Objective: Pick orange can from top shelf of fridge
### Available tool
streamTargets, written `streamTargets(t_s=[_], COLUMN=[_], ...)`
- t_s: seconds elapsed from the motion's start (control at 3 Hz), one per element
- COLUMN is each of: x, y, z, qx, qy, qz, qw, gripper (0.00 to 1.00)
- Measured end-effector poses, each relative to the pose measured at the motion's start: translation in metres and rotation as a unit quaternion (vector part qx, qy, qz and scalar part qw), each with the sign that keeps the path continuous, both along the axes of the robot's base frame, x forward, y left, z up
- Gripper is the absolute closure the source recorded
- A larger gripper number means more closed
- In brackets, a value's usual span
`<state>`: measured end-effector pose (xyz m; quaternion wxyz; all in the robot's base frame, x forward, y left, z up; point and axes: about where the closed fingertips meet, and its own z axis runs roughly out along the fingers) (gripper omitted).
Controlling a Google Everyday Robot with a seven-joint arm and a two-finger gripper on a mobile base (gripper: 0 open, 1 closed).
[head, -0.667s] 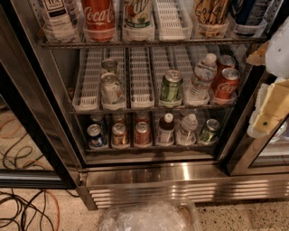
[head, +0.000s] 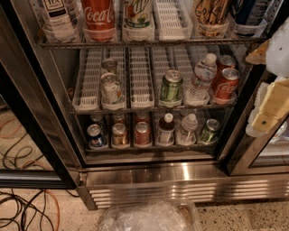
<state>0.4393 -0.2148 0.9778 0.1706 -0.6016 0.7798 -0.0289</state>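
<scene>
The orange can (head: pixel 211 13) is being kept on the top shelf (head: pixel 153 43) of the fridge (head: pixel 180 180), well right of the red Coca-Cola can (head: pixel 97 16). The gripper (head: pixel 271 106) is being held farther right of that red can and lower; it is open and empty.

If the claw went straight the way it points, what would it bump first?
Probably the red Coca-Cola cans on the middle shelf, not the orange can above. The claw sits at the right edge, and depth is hard to judge.
</scene>
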Motion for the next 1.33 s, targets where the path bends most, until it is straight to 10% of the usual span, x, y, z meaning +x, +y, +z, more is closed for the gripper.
streamTargets(t_s=[0.67, 1.33], x=[0.007, 0.012], y=[0.018, 0.048], z=[-0.005, -0.005], qx=[0.137, 0.307], qy=[-0.027, -0.091], qz=[-0.020, -0.066], qw=[0.9900, 0.9451], gripper=[0.00, 0.00])
